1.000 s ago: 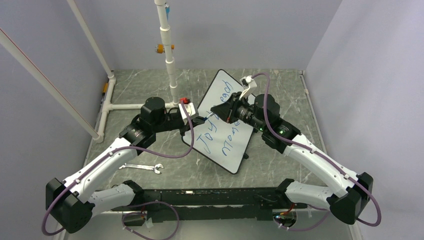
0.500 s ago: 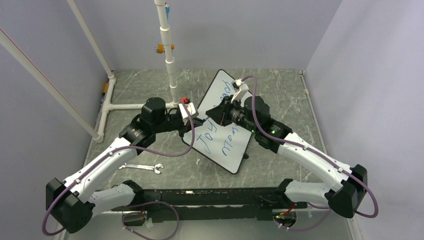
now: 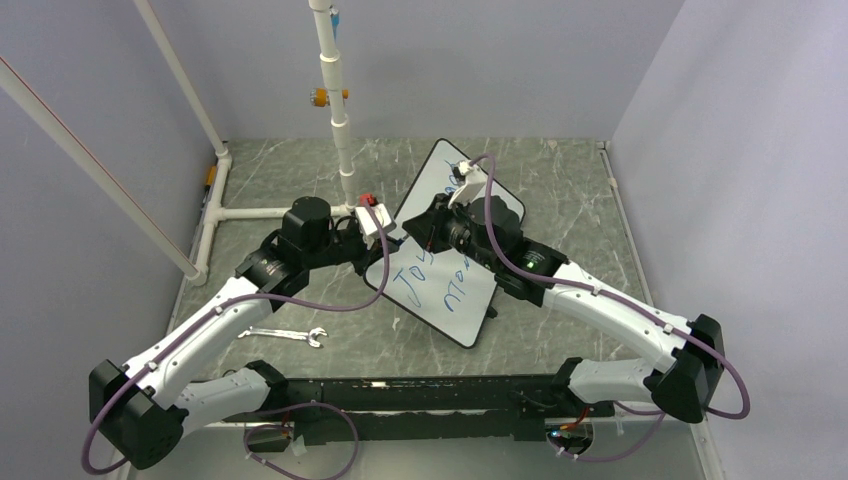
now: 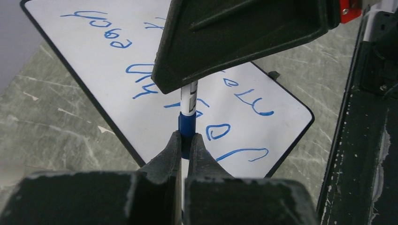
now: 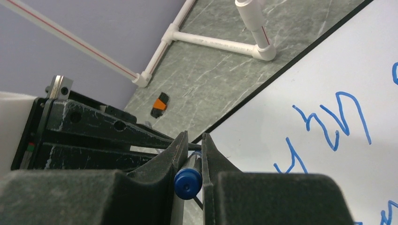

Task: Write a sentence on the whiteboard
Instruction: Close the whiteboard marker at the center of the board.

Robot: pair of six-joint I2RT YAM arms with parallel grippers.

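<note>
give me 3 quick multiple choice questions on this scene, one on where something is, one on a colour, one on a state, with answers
1. Where is the wrench relative to the whiteboard?
A) lying on it
B) on the table, on the left arm's side of it
C) leaning on the back wall

2. What colour is the sentence?
A) red
B) black
C) blue

3. What is the left tool doing?
A) shut on the marker
B) wide open above the table
C) shut on the wrench

Answers:
1 B, the top view shows it flat on the table, left of the board and apart from it.
2 C, both wrist views show blue strokes.
3 A, the left wrist view shows it pinched on the marker's blue part.
</note>
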